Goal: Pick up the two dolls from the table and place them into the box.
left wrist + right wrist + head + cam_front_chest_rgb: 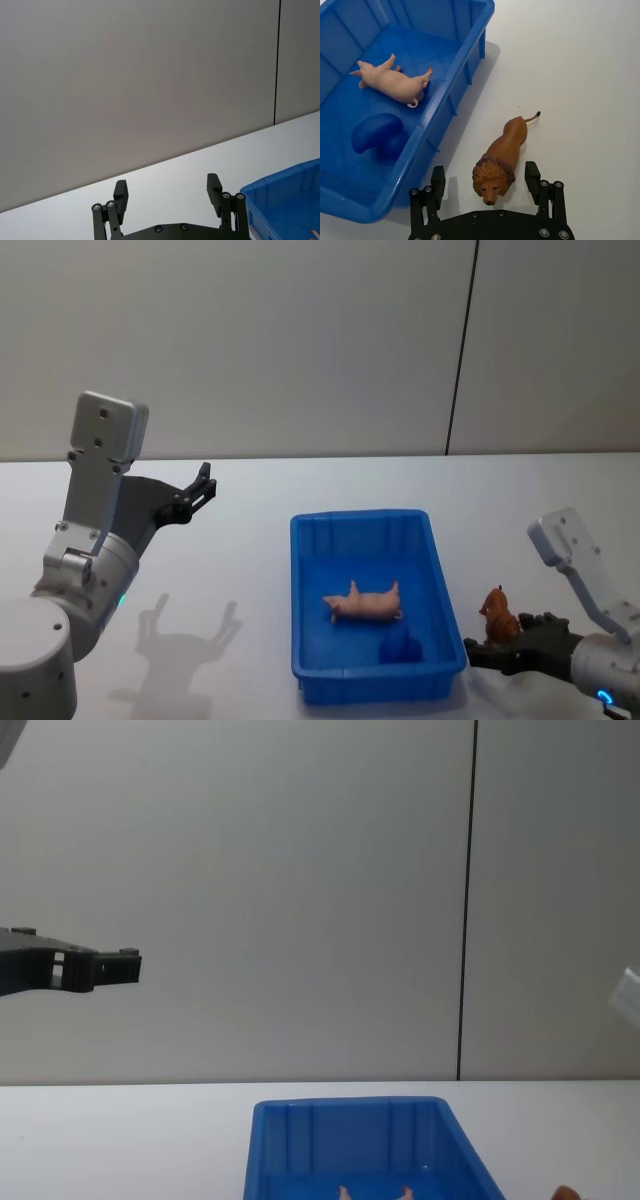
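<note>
The blue box (300, 580) sits mid-table, and a pink pig doll (362, 603) lies on its side inside it (395, 84). A brown lion doll (498, 615) stands on the white table (250, 570) just right of the box. My right gripper (485, 180) is low at the lion (500, 160), open, with one finger on each side of its head and a gap to each. High on the left, my left gripper (203, 483) hangs open and empty above the table (167, 189).
A dark blue rounded shape (375, 135) lies on the box floor near the pig. The box's near-right wall (440, 105) is close beside the lion. A grey wall (300, 870) rises behind the table's far edge.
</note>
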Tool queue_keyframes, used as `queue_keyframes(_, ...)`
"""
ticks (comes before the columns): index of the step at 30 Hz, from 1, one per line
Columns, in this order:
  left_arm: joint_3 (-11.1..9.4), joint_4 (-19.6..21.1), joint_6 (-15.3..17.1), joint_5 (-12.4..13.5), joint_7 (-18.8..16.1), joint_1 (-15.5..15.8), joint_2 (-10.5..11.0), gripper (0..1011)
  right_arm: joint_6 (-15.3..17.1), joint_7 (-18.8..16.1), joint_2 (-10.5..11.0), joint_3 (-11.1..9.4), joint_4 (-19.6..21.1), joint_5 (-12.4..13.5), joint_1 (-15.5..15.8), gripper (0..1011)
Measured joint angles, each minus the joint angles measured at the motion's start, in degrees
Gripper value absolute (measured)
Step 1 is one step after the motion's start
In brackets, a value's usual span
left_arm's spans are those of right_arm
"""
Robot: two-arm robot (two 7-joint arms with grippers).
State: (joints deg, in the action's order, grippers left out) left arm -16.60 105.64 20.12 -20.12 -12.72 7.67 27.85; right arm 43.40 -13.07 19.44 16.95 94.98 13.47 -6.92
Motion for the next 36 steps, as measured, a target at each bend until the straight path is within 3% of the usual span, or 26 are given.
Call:
queue_keyframes(8, 0.0, 0.0, 0.0, 0.0, 0.0, 0.0, 0.0, 1001, -0.1, -0.4, -0.6, 0.3, -1.2, -0.7, -0.8, 818)
queue_keyframes(19, 0.0, 0.0, 0.0, 0.0, 0.0, 0.0, 0.0, 1001, -0.1, -0.7, -1.0, 0.5, -2.0, -1.0, -1.3, 460)
queue_keyframes(28, 0.0, 0.0, 0.0, 0.0, 0.0, 0.0, 0.0, 1001, -0.4, -0.6, -1.0, 0.5, -2.1, -1.2, -1.3, 434)
queue_keyframes(36, 0.0, 0.0, 0.0, 0.0, 0.0, 0.0, 0.0, 1001, -2.3, 1.8, -0.7, 0.0, -0.6, -1.8, -0.9, 434)
